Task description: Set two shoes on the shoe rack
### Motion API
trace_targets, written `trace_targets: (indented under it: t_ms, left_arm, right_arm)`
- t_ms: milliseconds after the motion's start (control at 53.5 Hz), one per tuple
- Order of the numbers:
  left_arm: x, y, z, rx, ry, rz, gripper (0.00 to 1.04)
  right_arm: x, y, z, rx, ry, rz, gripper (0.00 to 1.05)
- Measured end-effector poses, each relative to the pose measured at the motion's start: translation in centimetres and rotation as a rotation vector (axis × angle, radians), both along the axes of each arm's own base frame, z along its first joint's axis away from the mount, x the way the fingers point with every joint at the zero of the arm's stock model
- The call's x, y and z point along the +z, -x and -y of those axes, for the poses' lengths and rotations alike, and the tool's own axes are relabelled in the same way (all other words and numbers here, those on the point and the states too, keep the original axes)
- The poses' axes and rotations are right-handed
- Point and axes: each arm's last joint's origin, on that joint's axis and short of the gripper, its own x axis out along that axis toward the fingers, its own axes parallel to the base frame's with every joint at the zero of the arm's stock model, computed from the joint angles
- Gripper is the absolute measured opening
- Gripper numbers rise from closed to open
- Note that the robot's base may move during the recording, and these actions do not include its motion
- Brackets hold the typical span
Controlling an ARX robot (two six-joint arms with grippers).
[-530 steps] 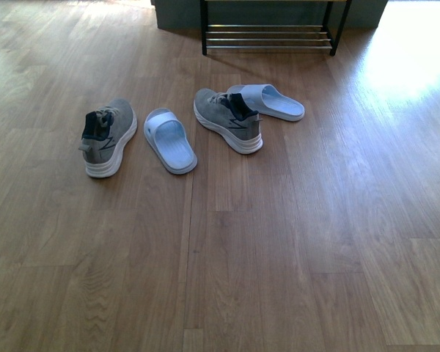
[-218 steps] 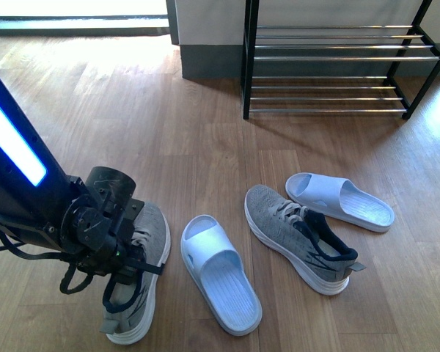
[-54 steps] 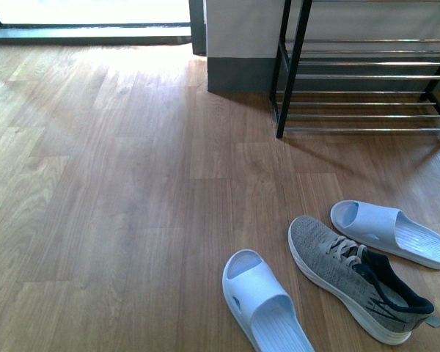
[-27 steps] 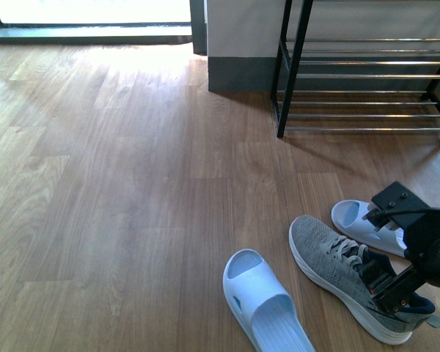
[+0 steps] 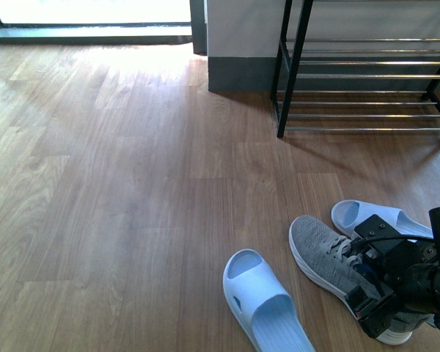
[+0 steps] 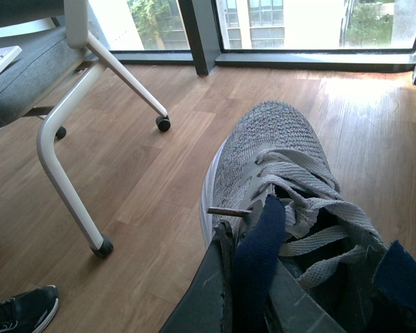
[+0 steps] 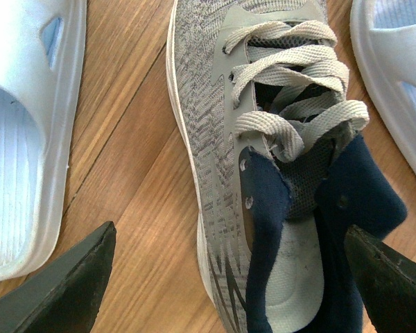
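Plank floor point(image 5: 132, 183); knit sneaker point(image 6: 270, 139) tight in left fingers point(image 6: 209, 298), twin point(image 7: 208, 104) under parted right fingers point(image 7: 73, 277)

My right claw point(image 5: 365, 270) covers the heel of the floor sneaker point(image 5: 319, 249) and part of the far slipper point(image 5: 367, 214). The near slipper point(image 5: 260, 308) and the shoe rack point(image 5: 294, 73) run off the frame. Of my left claw point(image 6: 277, 305) only one dark finger point(image 6: 211, 291) shows beside the navy tongue of the other sneaker point(image 6: 277, 146), but the claw is closed, holding that shoe.

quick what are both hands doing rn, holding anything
Left hand: closed, holding the first sneaker.
Right hand: open, straddling the second sneaker on the floor, holding nothing.
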Motion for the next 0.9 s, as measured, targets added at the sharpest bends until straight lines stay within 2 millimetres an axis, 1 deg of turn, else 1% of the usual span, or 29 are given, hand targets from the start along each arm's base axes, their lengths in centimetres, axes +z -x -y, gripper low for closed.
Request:
trace_targets:
  t_ms: [131,150,187,262,299,318,355,449,523,617,673,766,841,897]
  left_arm:
    - [0.0,0.0,0.0,0.000,0.000,0.000,0.02]
    - [0.0,0.0,0.0,0.000,0.000,0.000,0.02]
    - [0.0,0.0,0.0,0.000,0.000,0.000,0.02]
    - [0.0,0.0,0.0,0.000,0.000,0.000,0.02]
    - [0.0,0.0,0.0,0.000,0.000,0.000,0.02]
    - [0.0,0.0,0.0,0.000,0.000,0.000,0.02]
    - [0.0,0.0,0.0,0.000,0.000,0.000,0.02]
    - [0.0,0.0,0.0,0.000,0.000,0.000,0.02]
    - [0.0,0.0,0.0,0.000,0.000,0.000,0.02]
    - [0.0,0.0,0.0,0.000,0.000,0.000,0.02]
    - [0.0,0.0,0.0,0.000,0.000,0.000,0.02]
    - [0.0,0.0,0.0,0.000,0.000,0.000,0.02]
    - [0.0,0.0,0.0,0.000,0.000,0.000,0.02]
    - [0.0,0.0,0.0,0.000,0.000,0.000,0.02]
  right_arm:
    - [-1.2,-0.2,-0.1,-0.009,-0.016,-0.019,0.95]
    - [-1.5,-0.2,-0.1,-0.007,-0.019,-0.023,0.93]
    - [-2.2,-0.5,-0.2,0.008,-0.031,-0.028,0.87]
    - [-3.7,-1.3,-0.4,0.008,-0.044,-0.018,0.69]
    - [-3.9,-1.6,-0.5,0.001,-0.056,-0.014,0.62]
    - [-4.0,-1.8,-0.6,-0.012,-0.063,-0.007,0.57]
    - [-3.9,-2.0,-0.7,-0.036,-0.075,0.000,0.50]
    - [-3.6,-2.0,-0.9,-0.086,-0.111,-0.002,0.38]
    - [-2.8,-1.5,-1.3,-0.152,-0.144,-0.003,0.20]
    - [-2.1,-1.1,-1.4,-0.183,-0.146,0.013,0.01]
    - [-1.5,-0.7,-1.4,-0.185,-0.151,0.024,0.01]
    - [0.1,0.0,-1.1,-0.179,-0.161,0.049,0.01]
    - [2.1,0.4,-0.7,-0.175,-0.173,0.072,0.01]
    - [4.0,0.6,-0.5,-0.167,-0.174,0.107,0.01]
